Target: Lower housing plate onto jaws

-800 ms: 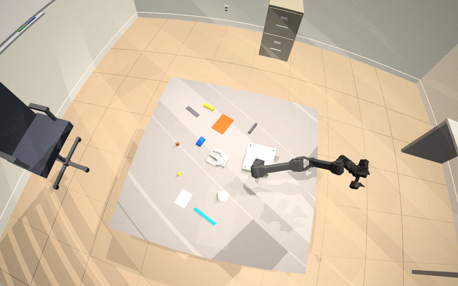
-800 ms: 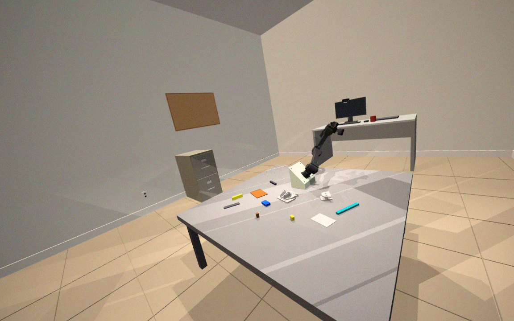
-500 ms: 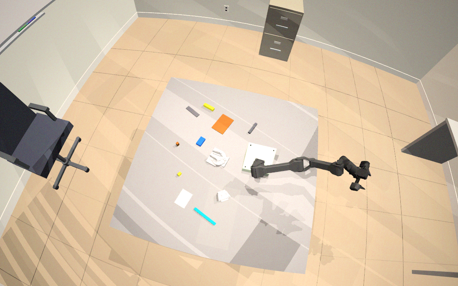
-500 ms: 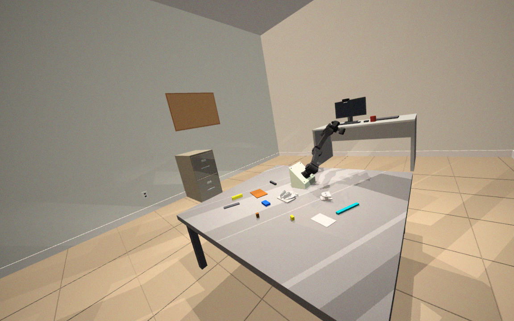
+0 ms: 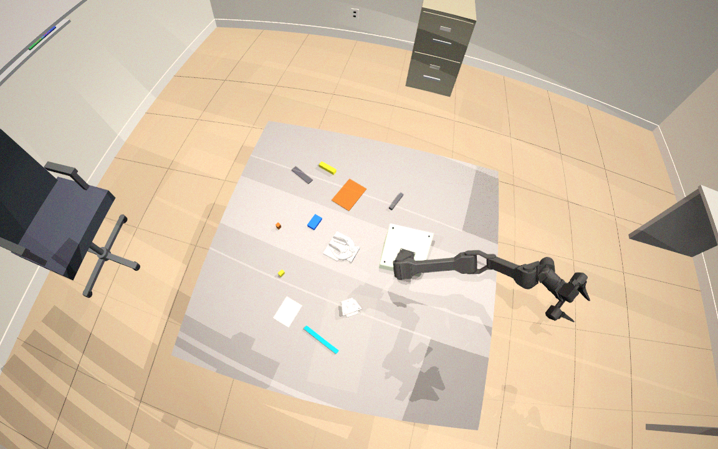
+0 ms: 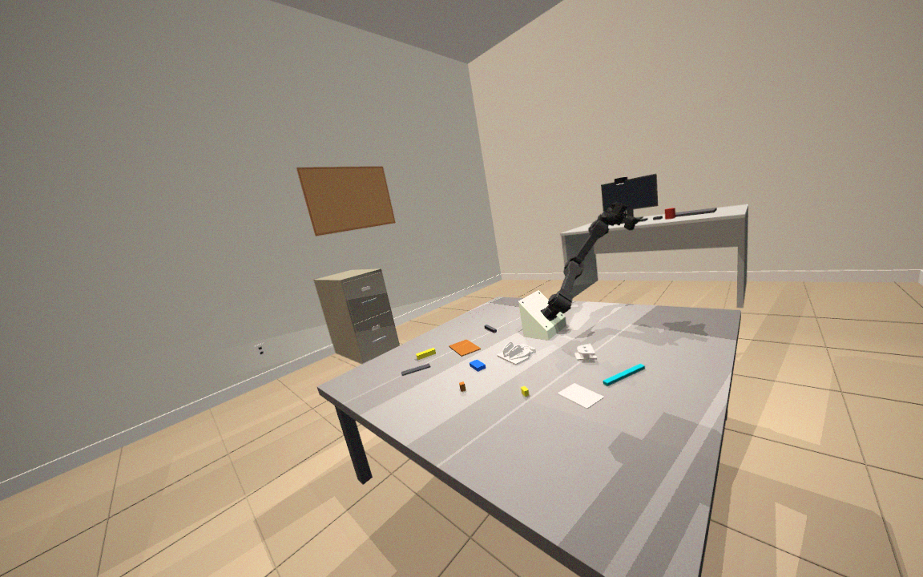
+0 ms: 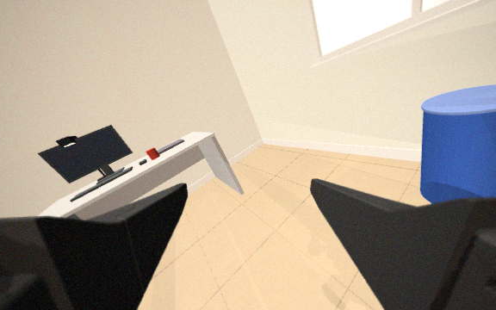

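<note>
The hand (image 5: 581,310) (image 6: 633,225) (image 7: 250,187) is spread wide, gripping nothing, beyond the surface (image 5: 250,335) (image 6: 522,459); on it, a blue block (image 5: 315,222) (image 6: 477,365) lies beside the orange sheet (image 5: 348,194) (image 6: 464,348).

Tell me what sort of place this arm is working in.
Probably an office: a desk with a monitor, a swivel chair, and a filing cabinet by the wall.
</note>
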Motion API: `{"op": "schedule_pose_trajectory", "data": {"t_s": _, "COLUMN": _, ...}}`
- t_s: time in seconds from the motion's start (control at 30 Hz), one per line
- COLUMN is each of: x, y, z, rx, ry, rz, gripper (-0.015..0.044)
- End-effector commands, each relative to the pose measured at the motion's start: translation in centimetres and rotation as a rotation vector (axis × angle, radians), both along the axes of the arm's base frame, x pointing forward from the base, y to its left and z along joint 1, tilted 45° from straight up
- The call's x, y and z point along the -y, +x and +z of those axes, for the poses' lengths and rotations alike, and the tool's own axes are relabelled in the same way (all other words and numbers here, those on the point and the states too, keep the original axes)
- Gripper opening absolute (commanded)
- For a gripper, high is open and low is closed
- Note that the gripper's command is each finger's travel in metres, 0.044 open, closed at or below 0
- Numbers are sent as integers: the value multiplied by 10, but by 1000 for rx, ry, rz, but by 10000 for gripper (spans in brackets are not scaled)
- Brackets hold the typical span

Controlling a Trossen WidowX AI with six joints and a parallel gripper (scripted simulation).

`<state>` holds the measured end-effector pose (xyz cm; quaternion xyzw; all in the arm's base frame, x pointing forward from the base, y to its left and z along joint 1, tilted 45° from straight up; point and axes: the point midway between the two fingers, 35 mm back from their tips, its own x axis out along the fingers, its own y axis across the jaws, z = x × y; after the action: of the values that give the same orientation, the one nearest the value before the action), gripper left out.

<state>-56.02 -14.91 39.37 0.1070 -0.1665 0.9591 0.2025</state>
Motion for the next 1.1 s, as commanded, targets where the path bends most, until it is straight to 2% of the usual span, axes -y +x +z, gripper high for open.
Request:
{"op": "schedule_pose_trajectory", "data": {"t_s": 0.0, "x": -11, "y": 19, "z": 36, "rx": -91, "ry": -11, "rz": -14, "gripper": 440}}
{"op": "schedule_pose_trajectory", "data": {"t_s": 0.2, "x": -27, "y": 48, "z": 79, "rx": -206, "ry": -29, "rz": -37, "gripper": 440}}
{"op": "schedule_pose_trajectory", "data": {"t_s": 0.5, "x": -35, "y": 79, "z": 117, "rx": -341, "ry": -13, "rz": -27, "gripper": 440}}
{"op": "schedule_pose_trajectory", "data": {"t_s": 1.07, "x": -97, "y": 194, "z": 206, "rx": -677, "ry": -97, "rz": -155, "gripper": 440}}
